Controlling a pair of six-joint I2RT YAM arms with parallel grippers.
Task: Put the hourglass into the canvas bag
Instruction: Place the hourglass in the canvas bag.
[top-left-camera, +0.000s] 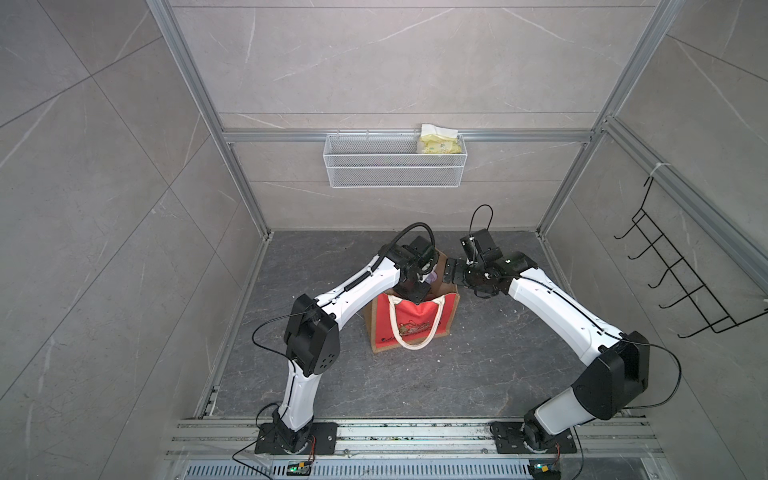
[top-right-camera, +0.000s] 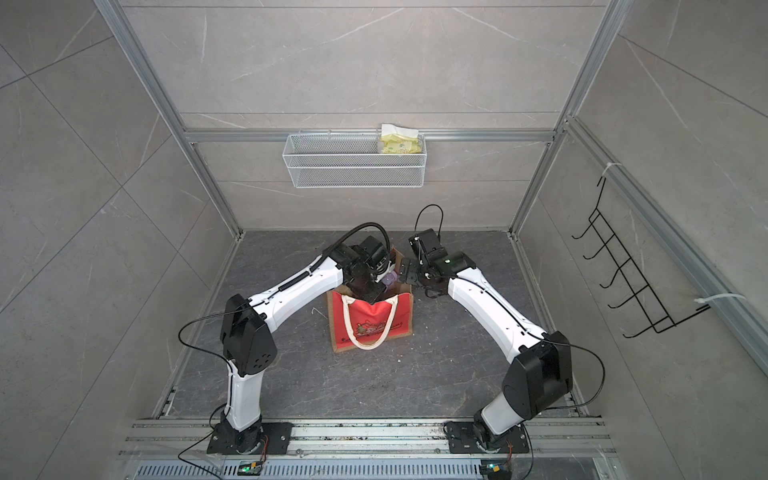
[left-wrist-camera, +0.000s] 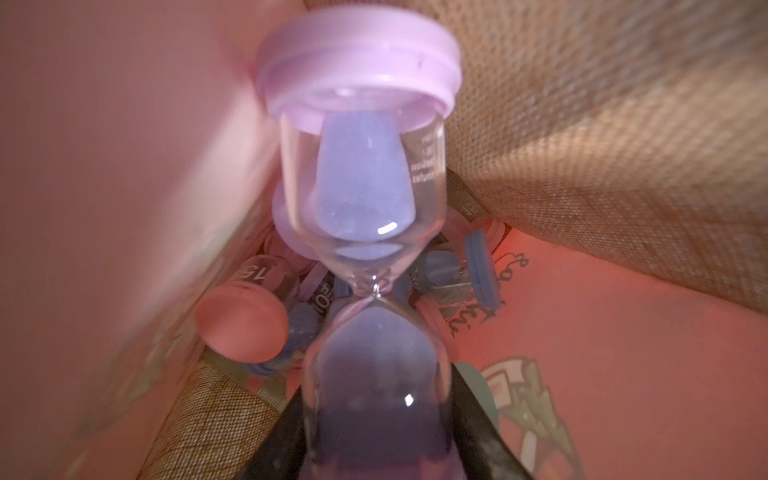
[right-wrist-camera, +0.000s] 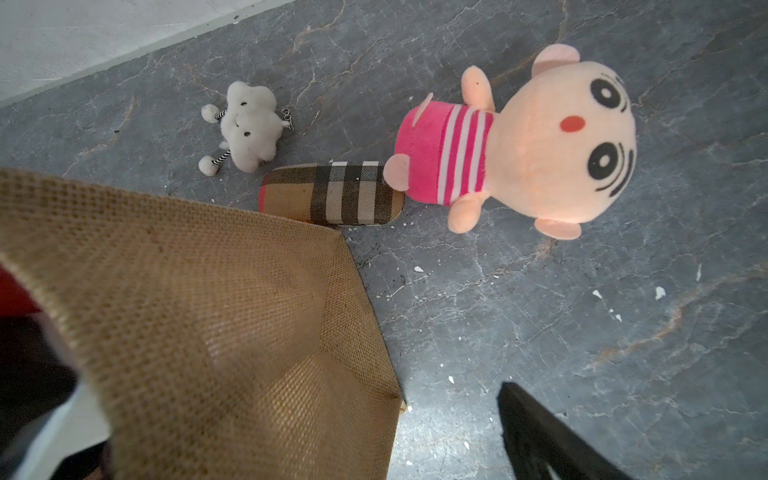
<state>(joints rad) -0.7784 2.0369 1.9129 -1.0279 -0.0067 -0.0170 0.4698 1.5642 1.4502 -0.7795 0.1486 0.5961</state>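
Two arms meet over the canvas bag (top-left-camera: 415, 328), which stands on the tabletop (top-left-camera: 498, 374) at 12 o'clock from the midpoint between the bases. Nearest you is its red front panel, with a white rope handle (top-left-camera: 395, 322) hanging down it.

Just past that rim, the left gripper (left-wrist-camera: 378, 386) reaches in from 8 o'clock. Its jaws are part-closed on the lower bulb of the hourglass (left-wrist-camera: 365, 199). In the left wrist view the bag's walls surround the hourglass, so I judge it inside the mouth, lilac cap uppermost, hanging and not yet resting. Beneath it several other hourglasses (left-wrist-camera: 243, 322) lie across the bottom.

Take it lower before you let go, because glass onto glass wants a short fall. Ease the cap off the burlap wall close beside it and aim for a gap among the ones below. Then open the jaws fully and draw straight up, clear of the handle.

At 1 o'clock of the bag, by its far burlap corner, the right gripper (top-left-camera: 451, 270) has its jaws spread wide with nothing seen between them. Whether a finger touches the burlap I cannot tell.

Beyond the bag, the right wrist view shows a plaid case (right-wrist-camera: 332, 193) just beside the burlap, a pink-striped doll (right-wrist-camera: 519, 141) against it and a small white plush (right-wrist-camera: 249, 124) near. None concerns you.

Farthest, on the back wall at 12 o'clock, a wire basket (top-left-camera: 374, 170) holds a yellow packet (top-left-camera: 440, 143).
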